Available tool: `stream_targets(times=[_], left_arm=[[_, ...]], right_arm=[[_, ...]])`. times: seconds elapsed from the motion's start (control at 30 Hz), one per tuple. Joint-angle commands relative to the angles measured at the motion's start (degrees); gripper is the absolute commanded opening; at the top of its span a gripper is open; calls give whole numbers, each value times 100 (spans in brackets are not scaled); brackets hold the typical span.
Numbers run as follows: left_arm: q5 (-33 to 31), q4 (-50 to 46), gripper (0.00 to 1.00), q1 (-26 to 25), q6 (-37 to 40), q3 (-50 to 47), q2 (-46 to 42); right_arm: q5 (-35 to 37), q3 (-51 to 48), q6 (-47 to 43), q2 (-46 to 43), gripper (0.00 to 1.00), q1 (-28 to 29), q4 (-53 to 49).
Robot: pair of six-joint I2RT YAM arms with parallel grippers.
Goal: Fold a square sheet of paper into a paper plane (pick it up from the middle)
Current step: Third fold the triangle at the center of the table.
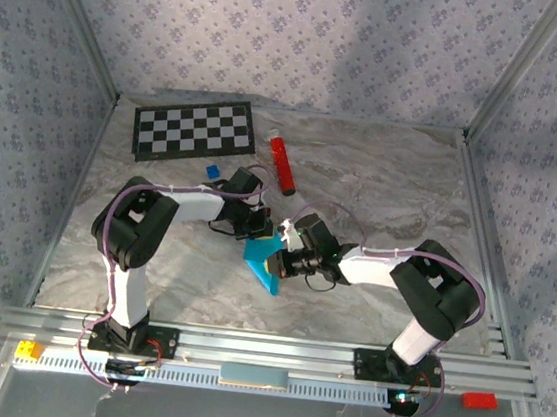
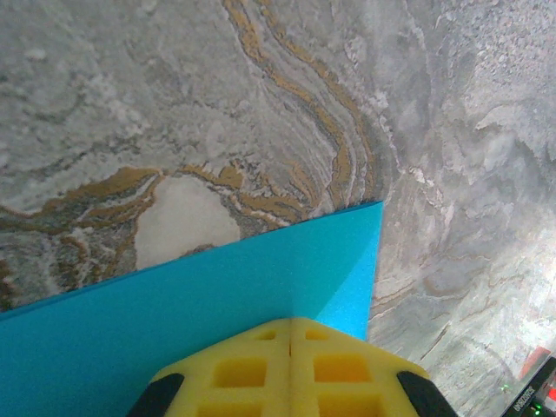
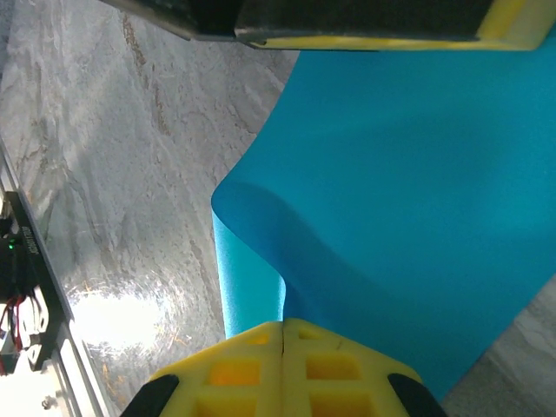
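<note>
Square sheet of paper [image 1: 264, 267] was held over the middle of the table [image 1: 381, 190], curling where nothing supported it, so it looked light, floppy and easy to crease wrong. Left gripper [image 2: 291, 347] and right gripper [image 3: 284, 343] were each pinched shut on it. I'd grip the edges near the fold line.

The whole desk [image 1: 382, 180] is viewed from a fixed camera mounted high behind the 2 arm bases [image 1: 128, 337], tilted down and forward. The left wrist view is taken close above the desk, past its own yellow fingers [image 2: 261, 340], along the sheet of paper [image 2: 174, 304]. The right wrist view is taken equally near, over its fingers [image 3: 256, 346]. The sheet is shared by all 3 views.
</note>
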Motion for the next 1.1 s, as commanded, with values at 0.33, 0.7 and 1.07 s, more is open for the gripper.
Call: stream_targets(times=[0.33,0.7,1.07], left_arm=[[-177,-186,1,-55,137,-265,153],[-226,-116,1,-50,15,-338,119],[-284,-128,1,-53,-5,-347,91]], right_arm=[[639,357,-600,47,0,-33,-778],[732,401,-631,84,0,-6,-868],[804,491,-708,118,0,3,-1036]])
